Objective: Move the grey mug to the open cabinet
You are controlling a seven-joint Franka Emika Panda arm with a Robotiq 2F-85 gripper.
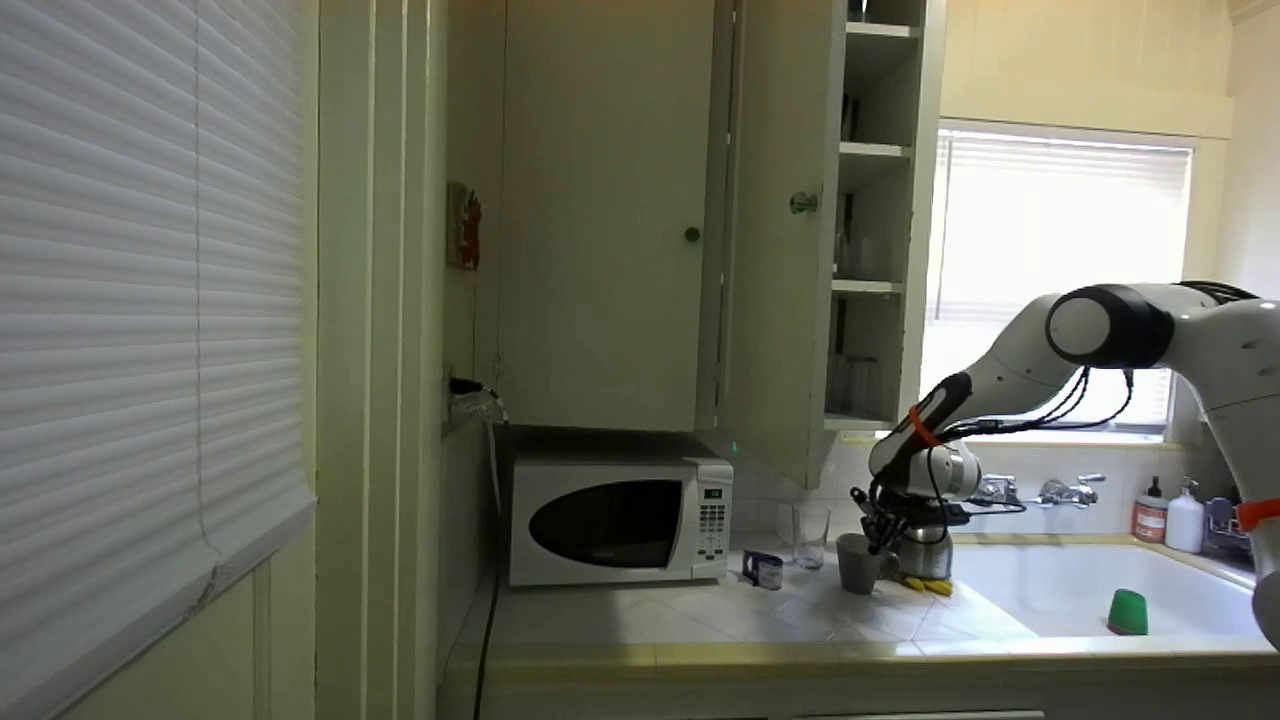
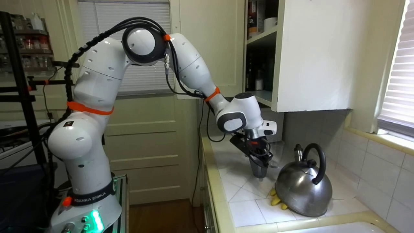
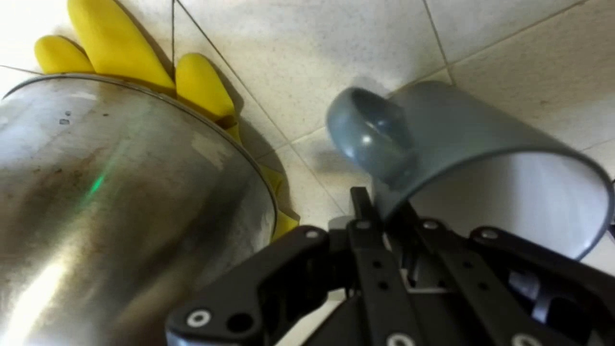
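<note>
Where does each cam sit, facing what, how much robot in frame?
Wrist view: behind end effector, the only robot part showing; faces down at grey mug, kettle.
An exterior view: back from the counter, facing microwave, open cabinet, sink; arm cut off at right edge.
An exterior view: near the sink, looking along counter to a blind; base to end effector shows.
Both exterior views share grey mug, kettle, open cabinet.

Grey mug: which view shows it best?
The wrist view: the grey mug is close, its handle, white interior and the gripper holding it all visible. In an exterior view the mug looks small, seen side-on; in an exterior view mainly its lower part shows below the gripper.
</note>
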